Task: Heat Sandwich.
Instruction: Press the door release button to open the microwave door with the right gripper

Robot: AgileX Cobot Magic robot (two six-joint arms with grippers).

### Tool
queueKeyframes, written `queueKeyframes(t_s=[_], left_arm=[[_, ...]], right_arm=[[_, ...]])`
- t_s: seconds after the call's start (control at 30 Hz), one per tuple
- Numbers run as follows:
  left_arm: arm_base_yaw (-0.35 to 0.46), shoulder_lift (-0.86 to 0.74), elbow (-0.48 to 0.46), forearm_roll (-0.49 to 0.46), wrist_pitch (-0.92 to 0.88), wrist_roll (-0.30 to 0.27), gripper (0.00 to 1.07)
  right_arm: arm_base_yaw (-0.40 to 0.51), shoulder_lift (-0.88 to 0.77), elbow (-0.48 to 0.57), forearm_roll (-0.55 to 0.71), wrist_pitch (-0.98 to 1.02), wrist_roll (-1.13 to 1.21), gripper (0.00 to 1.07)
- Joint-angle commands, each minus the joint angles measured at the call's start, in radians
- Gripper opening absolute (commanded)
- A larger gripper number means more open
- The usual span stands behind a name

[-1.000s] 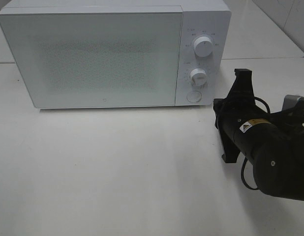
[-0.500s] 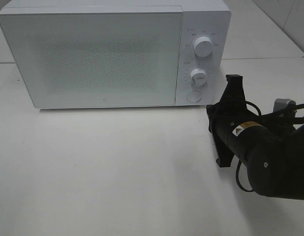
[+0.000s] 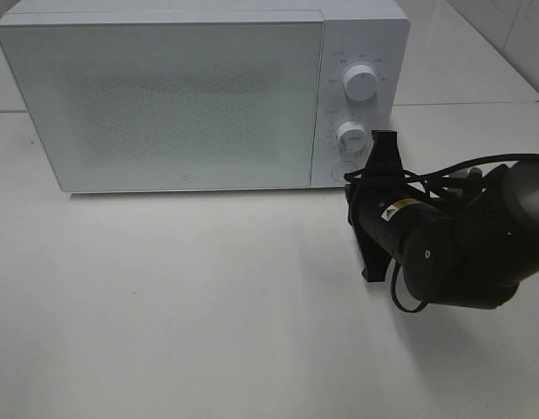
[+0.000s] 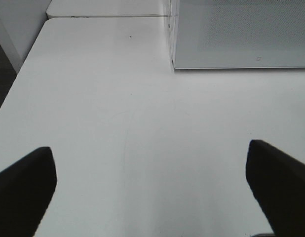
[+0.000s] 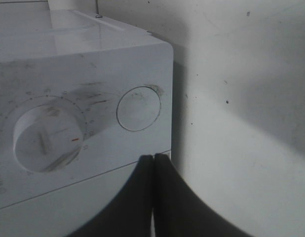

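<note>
White microwave (image 3: 182,96), door closed, directly ahead of right claw (image 5: 153,162). Round push button (image 5: 138,108) just beyond claw tips, close. Lower dial (image 5: 49,138) beside button; upper dial (image 3: 361,85) farther off. White table (image 3: 208,305) beneath claw.

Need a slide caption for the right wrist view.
Right claw, shut, tips near the round button beside a dial on the microwave control panel.

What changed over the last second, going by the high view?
The right gripper, shut with nothing in it, moved left across the table toward the microwave; its tips are now close to the round button. Nothing was grasped or released. The microwave stayed put, its door closed.
</note>
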Motion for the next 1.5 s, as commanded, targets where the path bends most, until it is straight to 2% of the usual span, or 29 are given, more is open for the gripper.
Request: queueKeyframes(t_s=[0.03,0.4,0.57,0.87,1.23,1.5], left_arm=[[0.003,-0.026,0.003,-0.002,-0.004,0.0,1.0],[0.003,-0.026,0.003,-0.002,-0.004,0.0,1.0],[0.003,-0.026,0.003,-0.002,-0.004,0.0,1.0],[0.003,-0.026,0.003,-0.002,-0.004,0.0,1.0],[0.003,-0.026,0.003,-0.002,-0.004,0.0,1.0],[0.003,-0.026,0.003,-0.002,-0.004,0.0,1.0]], right_arm=[[-0.019,0.027,-0.038,-0.026,0.027,0.005,0.0],[-0.088,0.097,-0.136,-0.093,0.06,-0.005,0.0],[-0.09,0.108,-0.175,-0.093,0.075,-0.014,0.0],[-0.137,0.12,-0.201,-0.101,0.093,-0.05,0.0],[-0.137,0.12,-0.224,-0.12,0.121,-0.031,0.0],[-0.137,0.12,-0.236,-0.08,0.041,-0.039,0.0]])
